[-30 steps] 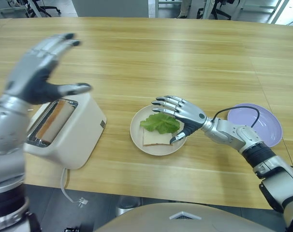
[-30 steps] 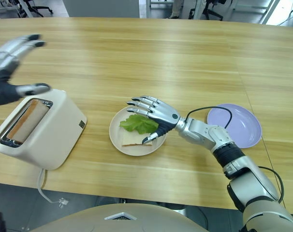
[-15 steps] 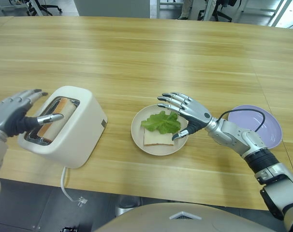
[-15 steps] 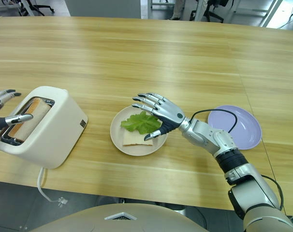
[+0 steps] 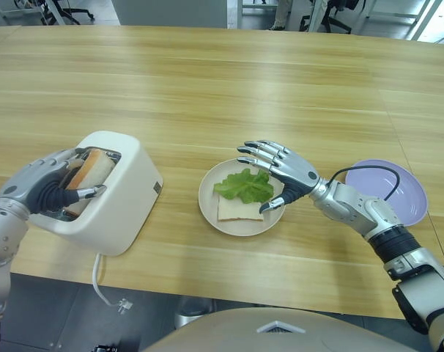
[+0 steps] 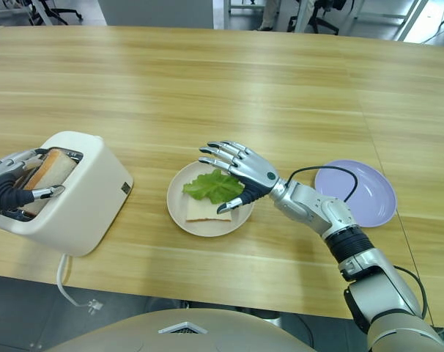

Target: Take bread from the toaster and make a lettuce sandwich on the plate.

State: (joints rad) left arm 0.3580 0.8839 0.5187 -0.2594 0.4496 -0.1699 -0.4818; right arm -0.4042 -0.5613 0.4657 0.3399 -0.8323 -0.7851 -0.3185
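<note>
A cream toaster (image 5: pixel 116 198) stands at the table's left front, with a bread slice (image 5: pixel 89 161) standing up in its slot. My left hand (image 5: pixel 42 192) is at the slot, fingers on the far side of the slice and thumb on the near side, curled around it. On the beige plate (image 5: pixel 207 204) in the middle lies another bread slice (image 5: pixel 237 213) with a lettuce leaf (image 5: pixel 240 185) on top. My right hand (image 5: pixel 282 166) hovers over the plate's right edge, fingers spread, holding nothing.
An empty purple plate (image 5: pixel 409 196) sits at the right, with a black cable (image 5: pixel 361 169) from my right arm arching over its near-left rim. The toaster's cord (image 5: pixel 97 282) hangs over the table's front edge. The far half of the wooden table (image 5: pixel 222 81) is bare.
My left hand dropped from high above the toaster to its slot and curled around the bread slice. The right hand stayed over the plate, hardly moving.
</note>
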